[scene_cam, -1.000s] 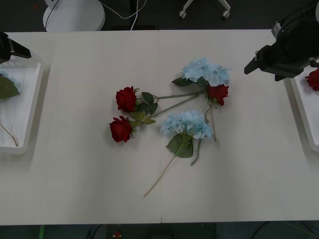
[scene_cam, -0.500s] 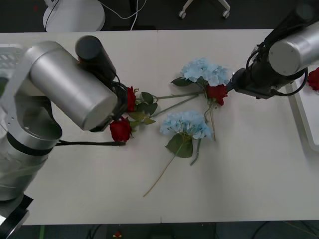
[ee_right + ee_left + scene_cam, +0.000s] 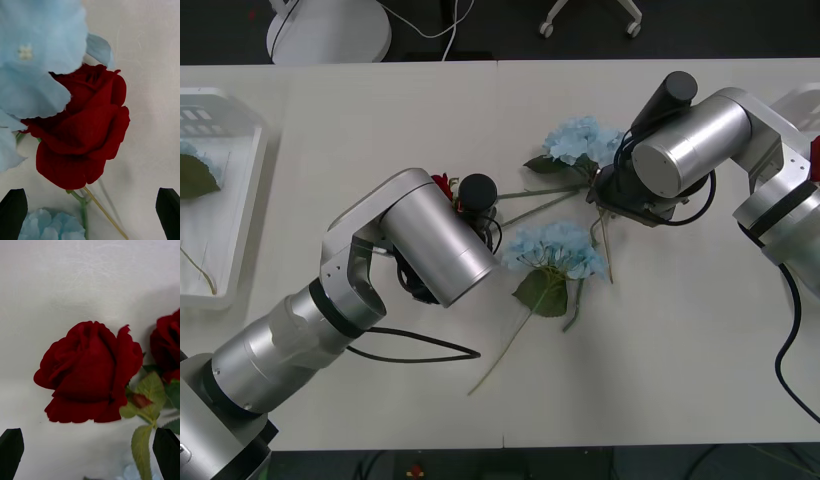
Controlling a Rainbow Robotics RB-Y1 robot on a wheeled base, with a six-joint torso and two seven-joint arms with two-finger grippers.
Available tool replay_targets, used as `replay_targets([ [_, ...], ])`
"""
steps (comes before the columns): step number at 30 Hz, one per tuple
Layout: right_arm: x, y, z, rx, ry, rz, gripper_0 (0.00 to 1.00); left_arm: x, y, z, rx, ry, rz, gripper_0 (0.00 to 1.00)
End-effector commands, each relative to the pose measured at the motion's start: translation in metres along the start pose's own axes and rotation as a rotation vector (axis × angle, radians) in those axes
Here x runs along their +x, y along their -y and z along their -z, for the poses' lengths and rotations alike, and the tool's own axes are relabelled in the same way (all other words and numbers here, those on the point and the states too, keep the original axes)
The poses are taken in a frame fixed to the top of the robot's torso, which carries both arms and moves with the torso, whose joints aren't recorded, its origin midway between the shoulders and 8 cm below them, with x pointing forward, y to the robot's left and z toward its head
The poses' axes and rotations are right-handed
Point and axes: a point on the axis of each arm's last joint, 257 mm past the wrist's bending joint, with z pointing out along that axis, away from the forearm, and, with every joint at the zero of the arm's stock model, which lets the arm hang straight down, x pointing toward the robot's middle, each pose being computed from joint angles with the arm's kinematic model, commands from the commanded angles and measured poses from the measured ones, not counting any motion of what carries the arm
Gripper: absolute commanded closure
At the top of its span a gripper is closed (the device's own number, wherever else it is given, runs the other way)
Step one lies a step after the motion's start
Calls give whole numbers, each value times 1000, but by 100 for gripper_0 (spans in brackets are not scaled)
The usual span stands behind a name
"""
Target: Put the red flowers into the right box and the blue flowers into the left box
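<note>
Both arms reach over the white table (image 3: 700, 350) toward the loose flowers at its middle; the left gripper (image 3: 88, 453) hangs above a red rose (image 3: 90, 375), its black fingers (image 3: 11, 453) spread wide at either side of the bud, gripping nothing; a second rose (image 3: 167, 345) lies just beside, leaves between them; the right gripper (image 3: 92, 213) likewise stands open over another red rose (image 3: 80, 131), whose bud is partly overlapped by pale blue petals (image 3: 37, 56); two blue flower clusters (image 3: 555, 248) lie near the centre, stems crossing; the left box (image 3: 250, 200) at the table's left edge holds one blue cluster (image 3: 192, 165).
</note>
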Motion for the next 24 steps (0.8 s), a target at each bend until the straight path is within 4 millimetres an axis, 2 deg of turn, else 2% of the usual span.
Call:
replay_targets([
  [1,5,-6,-14,-4,0,-48,1,17,39,3,71,-16,-74,0],
  [12,10,1,-36,28,6,-65,0,9,47,-18,16,-7,-44,0],
  [19,15,-6,-38,25,8,-63,1,-5,36,-47,-22,14,-31,0],
  [22,10,-7,-36,22,16,-68,1,-11,30,-59,-40,23,-32,0],
  [23,7,-6,-35,21,17,-71,1,-11,27,-63,-46,26,-38,2],
  [24,1,-6,-31,12,20,-86,0,-13,25,-66,-48,32,-46,28],
])
